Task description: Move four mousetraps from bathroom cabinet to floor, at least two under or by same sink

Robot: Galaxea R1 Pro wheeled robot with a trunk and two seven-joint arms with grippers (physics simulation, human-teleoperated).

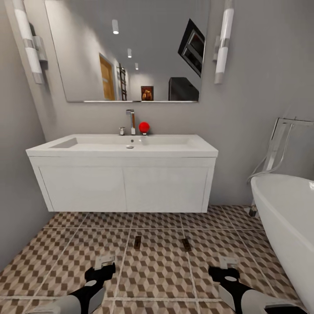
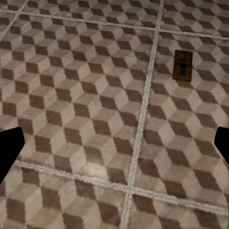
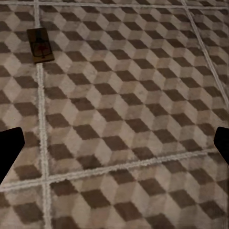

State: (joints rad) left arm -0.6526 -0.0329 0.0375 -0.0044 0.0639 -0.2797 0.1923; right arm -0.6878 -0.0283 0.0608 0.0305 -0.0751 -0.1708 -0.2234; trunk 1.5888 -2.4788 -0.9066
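Two mousetraps lie flat on the cube-patterned bathroom floor [image 1: 161, 261] in front of the sink [image 1: 126, 146]: one mousetrap [image 1: 138, 242] left of centre, the other mousetrap [image 1: 186, 244] to its right. The left wrist view has a mousetrap [image 2: 182, 64] on the tiles; the right wrist view has a mousetrap [image 3: 40, 45]. My left gripper [image 1: 101, 267] and right gripper [image 1: 223, 268] hover well above the floor, short of the traps, both open with nothing between their fingers. The white vanity hangs on the wall under a chrome tap [image 1: 131, 121]. The cabinet is out of view.
A white bathtub [image 1: 288, 222] with chrome fittings stands at the right, close to my right arm. A grey wall [image 1: 17, 183] closes the left side. A red round object [image 1: 144, 127] sits by the tap, below a mirror [image 1: 131, 48].
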